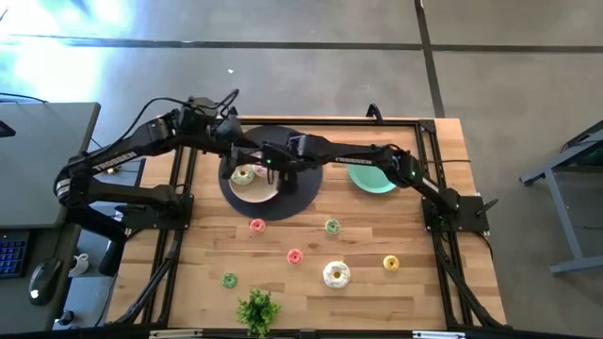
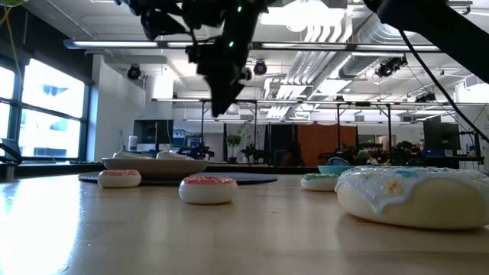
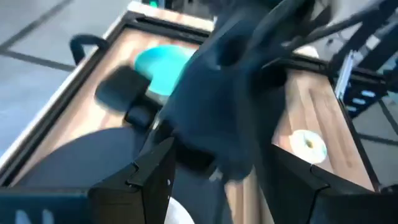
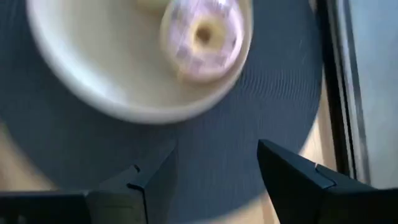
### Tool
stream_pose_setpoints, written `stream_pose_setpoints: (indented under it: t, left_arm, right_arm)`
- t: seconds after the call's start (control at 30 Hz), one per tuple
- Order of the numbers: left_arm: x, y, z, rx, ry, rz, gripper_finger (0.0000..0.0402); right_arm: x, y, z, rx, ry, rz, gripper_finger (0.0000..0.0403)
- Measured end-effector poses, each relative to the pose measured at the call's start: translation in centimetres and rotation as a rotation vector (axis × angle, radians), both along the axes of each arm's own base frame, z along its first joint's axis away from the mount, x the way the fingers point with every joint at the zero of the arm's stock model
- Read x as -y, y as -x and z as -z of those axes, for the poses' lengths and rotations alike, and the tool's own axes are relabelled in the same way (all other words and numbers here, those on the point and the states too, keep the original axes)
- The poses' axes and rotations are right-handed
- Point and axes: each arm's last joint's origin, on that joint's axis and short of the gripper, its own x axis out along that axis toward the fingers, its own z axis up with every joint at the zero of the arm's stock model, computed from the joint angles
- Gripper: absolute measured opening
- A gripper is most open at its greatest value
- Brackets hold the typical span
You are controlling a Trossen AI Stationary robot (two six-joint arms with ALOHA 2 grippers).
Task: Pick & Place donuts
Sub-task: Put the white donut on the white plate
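Note:
A beige plate (image 1: 268, 193) lies on a round dark mat. On it sit a pink-iced donut (image 4: 202, 37) and a pale green-iced donut (image 1: 243, 174). My right gripper (image 4: 199, 162) hovers open just right of the plate, above the mat, hanging over it in the low view (image 2: 225, 95). My left gripper (image 3: 221, 155) is open at the mat's far-left side (image 1: 234, 149), facing the right arm. On the bare wood rest a large white donut (image 1: 336, 274) and small pink (image 1: 256, 225), green (image 1: 332, 226), pink-red (image 1: 295, 256), green (image 1: 229, 280) and yellow (image 1: 390, 264) ones.
A teal plate (image 1: 370, 176) lies on the table right of the mat, under the right arm. A leafy green plant (image 1: 257, 309) stands at the near edge. A black frame rails the table's left, far and right sides. Open wood lies between the scattered donuts.

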Motion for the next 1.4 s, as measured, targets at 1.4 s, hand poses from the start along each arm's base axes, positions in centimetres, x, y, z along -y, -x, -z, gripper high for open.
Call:
stream_pose_setpoints:
  t: [1.4]
  left_arm:
    - [0.1, 0.5, 0.4, -0.050, 0.001, -0.030, 0.0208]
  right_arm:
    - [-20.7, 14.6, 8.5, -0.165, -0.688, -0.003, 0.0187]
